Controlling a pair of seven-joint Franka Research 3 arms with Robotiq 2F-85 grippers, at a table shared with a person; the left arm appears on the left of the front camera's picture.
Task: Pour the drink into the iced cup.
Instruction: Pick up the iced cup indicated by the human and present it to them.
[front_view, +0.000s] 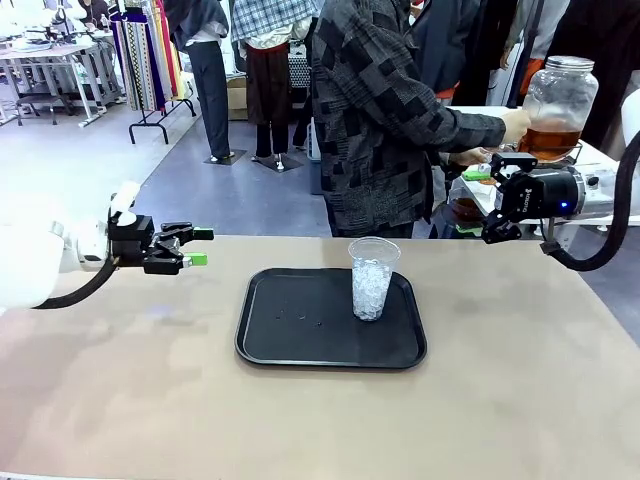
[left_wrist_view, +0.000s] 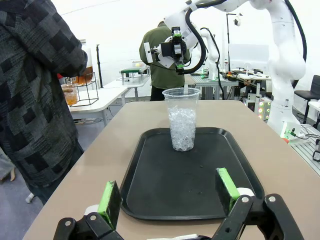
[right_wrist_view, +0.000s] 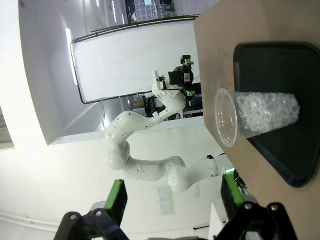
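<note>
Left hand (front_view: 200, 246) and right hand (front_view: 496, 200) gape wide at tan table (front_view: 120, 380); clothes rack (front_view: 145, 60) stands behind.

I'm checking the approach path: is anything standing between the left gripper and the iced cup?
Nothing visible does. The left gripper, jaws open, faces the iced cup across a bare stretch of the black tray.
</note>
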